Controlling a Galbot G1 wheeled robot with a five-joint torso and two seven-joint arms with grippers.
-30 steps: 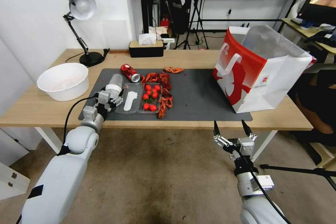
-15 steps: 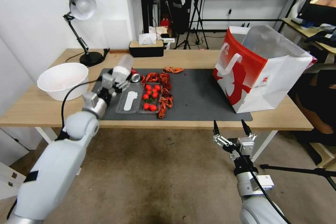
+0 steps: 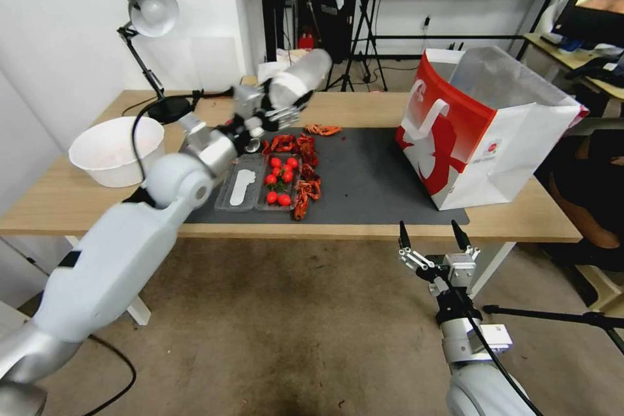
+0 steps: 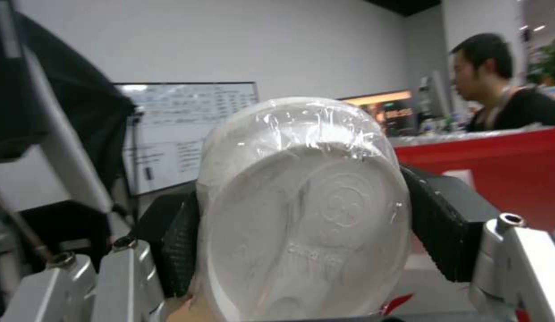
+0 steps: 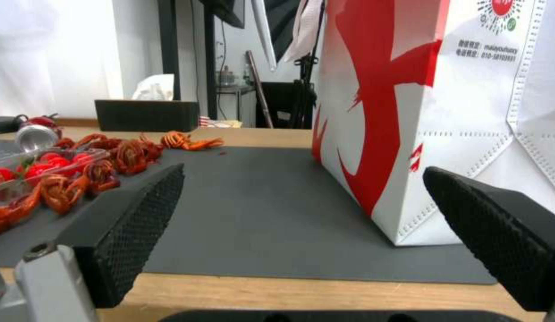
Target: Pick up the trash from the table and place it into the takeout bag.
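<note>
Aloft, left pincer [image 3: 281, 106] gripping clear plastic cup [image 3: 300, 82]

A mat [image 3: 364, 175] lies on the desk [image 3: 78, 198]. The takeout bag [image 3: 484, 136] stands at the mat's right end, a tray [image 3: 250, 192] at its left, a basin [image 3: 117, 149] left of the mat, and a lamp [image 3: 153, 58] behind the basin.

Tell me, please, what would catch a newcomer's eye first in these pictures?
First, the left gripper raised above the table's far side, jaws shut on a clear-wrapped cup. Next, the red-and-white takeout bag standing open on the mat's right end. The right gripper hangs open just in front of the table's front edge.
</note>
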